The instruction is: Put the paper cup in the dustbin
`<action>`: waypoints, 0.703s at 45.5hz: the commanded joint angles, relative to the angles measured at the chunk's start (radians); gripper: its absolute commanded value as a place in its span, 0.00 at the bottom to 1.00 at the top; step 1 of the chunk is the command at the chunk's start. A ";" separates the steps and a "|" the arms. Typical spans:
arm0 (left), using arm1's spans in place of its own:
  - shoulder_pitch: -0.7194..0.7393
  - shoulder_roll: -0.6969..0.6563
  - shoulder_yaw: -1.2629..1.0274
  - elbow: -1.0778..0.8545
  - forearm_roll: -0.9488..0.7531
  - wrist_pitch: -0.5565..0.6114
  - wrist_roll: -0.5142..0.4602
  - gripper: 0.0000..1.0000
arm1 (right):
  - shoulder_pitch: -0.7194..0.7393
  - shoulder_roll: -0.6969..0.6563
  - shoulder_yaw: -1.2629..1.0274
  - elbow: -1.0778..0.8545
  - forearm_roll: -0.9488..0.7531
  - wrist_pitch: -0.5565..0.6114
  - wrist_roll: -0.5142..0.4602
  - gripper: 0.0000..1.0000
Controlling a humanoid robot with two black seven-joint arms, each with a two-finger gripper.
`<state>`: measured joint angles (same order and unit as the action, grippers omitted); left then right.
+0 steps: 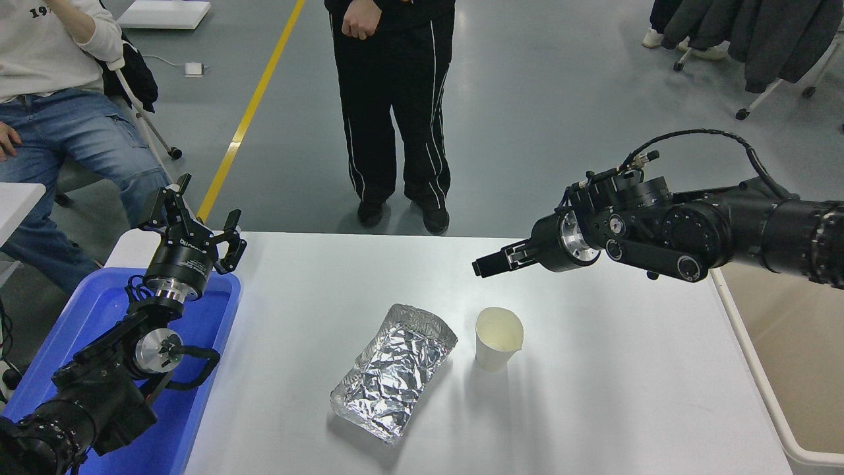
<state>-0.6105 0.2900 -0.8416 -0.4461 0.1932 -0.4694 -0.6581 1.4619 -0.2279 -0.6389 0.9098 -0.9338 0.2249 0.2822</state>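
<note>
The paper cup (pixel 498 338) stands upright on the white table (pixel 613 396), right of centre, with its open cream mouth facing up. The dustbin (pixel 765 384) is the large beige bin at the table's right edge, with its open top showing. My right gripper (pixel 486 266) points left and hovers above the table, a little beyond and above the cup and apart from it. It is seen edge-on. My left gripper (pixel 198 214) is open and empty, parked at the lower left over the blue tray.
A crumpled silver foil tray (pixel 394 373) lies just left of the cup. A blue plastic tray (pixel 99 310) sits at the table's left end. One person stands at the far side and another sits at the top left.
</note>
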 commanded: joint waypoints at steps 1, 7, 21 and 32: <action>0.000 0.000 -0.001 0.000 0.000 0.000 0.000 1.00 | -0.064 0.004 -0.016 0.001 -0.028 -0.019 0.000 0.99; 0.000 0.000 -0.001 0.000 0.000 0.000 0.000 1.00 | -0.109 0.004 -0.016 -0.019 -0.028 -0.079 0.000 0.99; 0.000 0.000 -0.001 0.001 0.000 0.000 0.000 1.00 | -0.175 0.004 -0.015 -0.034 -0.027 -0.210 -0.001 0.93; 0.000 0.000 0.001 0.001 0.000 0.000 0.000 1.00 | -0.192 0.004 -0.016 -0.049 -0.027 -0.219 0.000 0.76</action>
<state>-0.6105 0.2900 -0.8417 -0.4461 0.1932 -0.4694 -0.6581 1.2968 -0.2241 -0.6540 0.8749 -0.9595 0.0398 0.2811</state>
